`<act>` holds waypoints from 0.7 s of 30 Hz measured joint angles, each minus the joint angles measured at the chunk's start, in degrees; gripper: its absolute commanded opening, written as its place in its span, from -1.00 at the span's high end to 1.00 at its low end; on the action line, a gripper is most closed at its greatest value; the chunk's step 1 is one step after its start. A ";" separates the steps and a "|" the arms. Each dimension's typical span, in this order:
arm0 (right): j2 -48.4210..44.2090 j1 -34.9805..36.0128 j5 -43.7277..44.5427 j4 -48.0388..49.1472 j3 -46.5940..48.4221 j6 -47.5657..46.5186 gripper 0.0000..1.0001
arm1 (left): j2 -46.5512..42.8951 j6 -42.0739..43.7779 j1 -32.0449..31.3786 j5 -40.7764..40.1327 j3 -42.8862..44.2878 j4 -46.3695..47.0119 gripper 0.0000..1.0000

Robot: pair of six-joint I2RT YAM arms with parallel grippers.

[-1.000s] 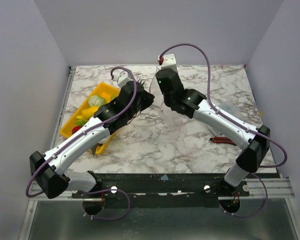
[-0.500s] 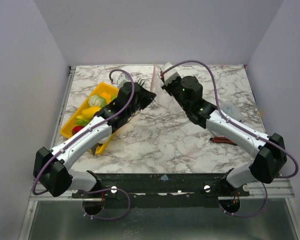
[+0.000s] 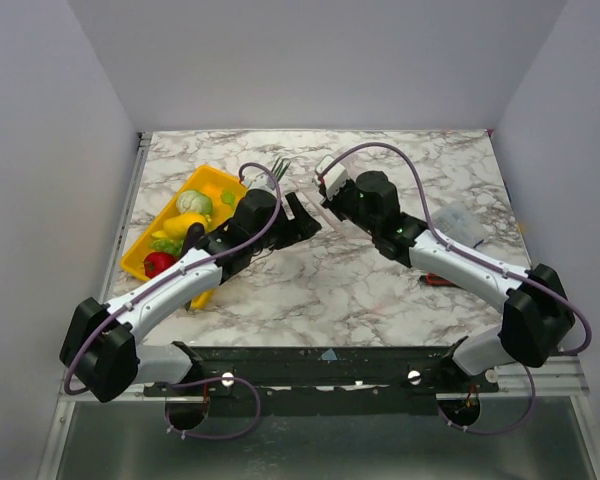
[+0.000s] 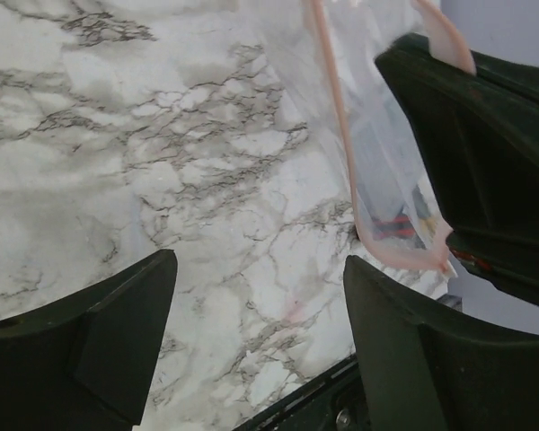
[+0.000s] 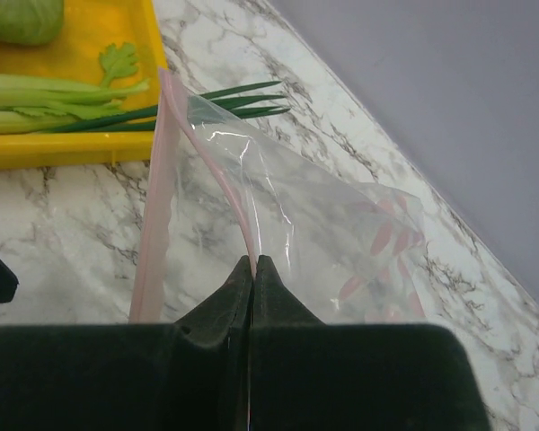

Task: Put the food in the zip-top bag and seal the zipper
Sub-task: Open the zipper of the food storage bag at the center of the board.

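Observation:
The clear zip-top bag (image 5: 328,211) hangs over the marble table, its mouth partly open. My right gripper (image 5: 253,262) is shut on one lip of the pink zipper (image 5: 151,235). My left gripper (image 4: 260,310) is open and holds nothing; the bag's pink strip (image 4: 334,117) hangs just beyond its right finger (image 4: 413,359). From above, both grippers meet mid-table, left (image 3: 305,213) and right (image 3: 332,197). The food lies in a yellow tray (image 3: 212,178): a pale green round piece (image 3: 193,201), a yellow piece (image 3: 185,222), a red piece (image 3: 158,263). Thin green stalks (image 5: 229,97) stick out past the tray.
A red-handled tool (image 3: 435,280) lies under the right forearm. A small clear packet (image 3: 462,220) sits near the right edge. Celery (image 5: 45,94) rests along the yellow tray's rim (image 5: 72,148). Grey walls close in the table on three sides.
My left gripper has opened, let go of the bag and drawn back a little. The right arm has lowered and swung the bag toward the table's middle.

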 measured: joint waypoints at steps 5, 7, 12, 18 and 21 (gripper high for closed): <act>-1.57 0.00 0.26 -2.95 2.01 3.98 0.99 | -3.89 6.23 0.46 4.17 0.44 0.87 -0.89; -2.80 0.00 0.09 -3.56 2.01 5.70 0.99 | -5.44 7.74 1.03 6.16 0.68 0.96 -0.89; -4.26 0.00 -0.02 -3.50 2.03 10.12 0.99 | -5.33 8.24 1.62 9.70 2.10 2.93 -0.87; -4.24 0.00 -0.11 -3.96 2.05 13.16 0.99 | -0.50 5.66 1.57 11.13 5.73 4.46 0.21; -4.26 0.00 0.66 -4.02 2.05 14.27 0.99 | 4.11 4.68 1.60 9.88 9.05 4.07 0.61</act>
